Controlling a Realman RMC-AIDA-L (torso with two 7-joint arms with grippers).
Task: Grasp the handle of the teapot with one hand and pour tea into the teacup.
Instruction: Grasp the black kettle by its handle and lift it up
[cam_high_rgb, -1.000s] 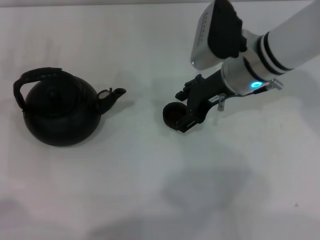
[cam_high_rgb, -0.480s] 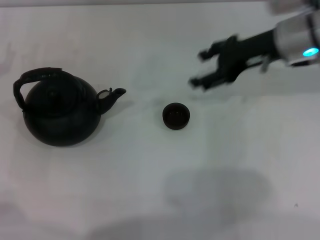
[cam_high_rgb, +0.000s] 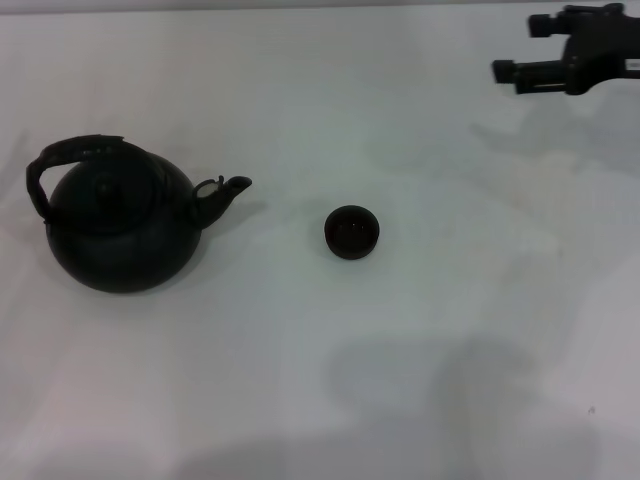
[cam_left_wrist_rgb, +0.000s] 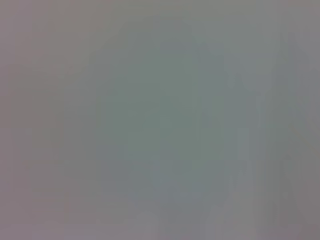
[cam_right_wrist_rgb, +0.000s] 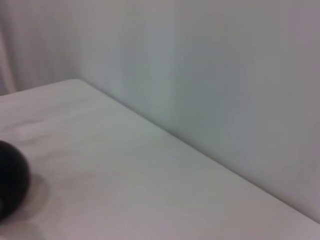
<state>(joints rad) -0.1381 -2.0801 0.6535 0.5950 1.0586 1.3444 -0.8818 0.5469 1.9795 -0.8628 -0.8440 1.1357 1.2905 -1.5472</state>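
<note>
The matte-black teapot (cam_high_rgb: 120, 235) stands at the left of the white table, its spout (cam_high_rgb: 226, 189) aimed at the teacup. Its arched handle (cam_high_rgb: 75, 148) curves over the knobbed lid, and nothing touches it. The tiny dark teacup (cam_high_rgb: 351, 232) stands upright near the middle, a short way off the spout. My right gripper (cam_high_rgb: 522, 46) hangs open and empty at the far right corner, well clear of the cup. A dark rounded shape (cam_right_wrist_rgb: 10, 185) shows at the edge of the right wrist view; I cannot tell which object it is. The left gripper is out of view.
The white table (cam_high_rgb: 350, 380) carries only the pot and the cup. Its far edge meets a pale wall (cam_right_wrist_rgb: 225, 75) in the right wrist view. The left wrist view shows plain grey.
My right gripper let go of the teacup, then rose and pulled back to the far right corner. The cup stays where it was set; the teapot has not moved.
</note>
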